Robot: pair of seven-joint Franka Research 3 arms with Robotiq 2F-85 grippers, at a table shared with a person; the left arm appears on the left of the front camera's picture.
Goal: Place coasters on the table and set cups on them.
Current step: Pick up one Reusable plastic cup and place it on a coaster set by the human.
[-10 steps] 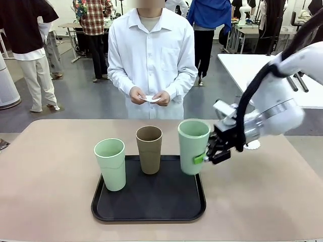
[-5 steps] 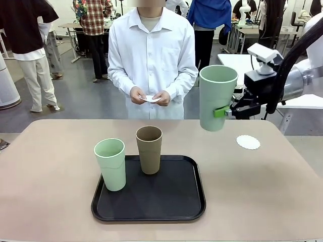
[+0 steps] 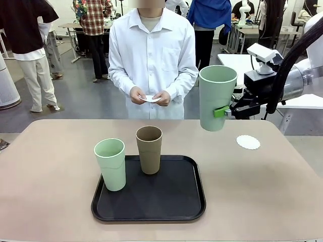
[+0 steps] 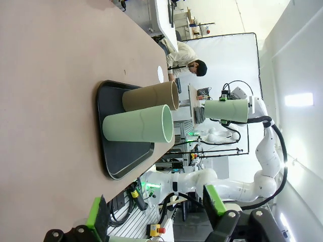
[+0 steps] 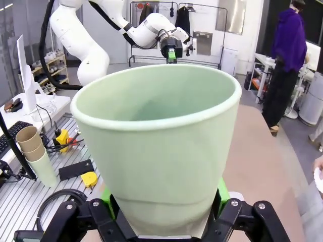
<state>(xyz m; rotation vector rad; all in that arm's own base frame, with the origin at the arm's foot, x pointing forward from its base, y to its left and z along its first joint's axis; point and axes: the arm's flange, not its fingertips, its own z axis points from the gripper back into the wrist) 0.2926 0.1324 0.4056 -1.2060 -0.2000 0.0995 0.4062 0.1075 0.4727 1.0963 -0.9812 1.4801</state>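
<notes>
On the table (image 3: pixel 45 166), the tray (image 3: pixel 151 214) is my mark: a mint cup (image 3: pixel 110 164) and brown cup (image 3: pixel 149 150) stand on it. Above and right of the tray my right gripper (image 3: pixel 222 112) pinches a third cup (image 3: pixel 217 93); the coaster (image 3: pixel 248 142) lies farther right. A crooked release could tip that cup or shove the coaster. Nothing stands between. My left gripper (image 4: pixel 154 204) is spread, empty

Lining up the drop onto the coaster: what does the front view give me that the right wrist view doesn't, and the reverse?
Front view: the coaster on the table, lower right of the held mint cup, and the black tray carrying a brown cup and another mint cup. Right wrist view: the left gripper, far beyond the cup. Both: the right gripper closed on that cup.
</notes>
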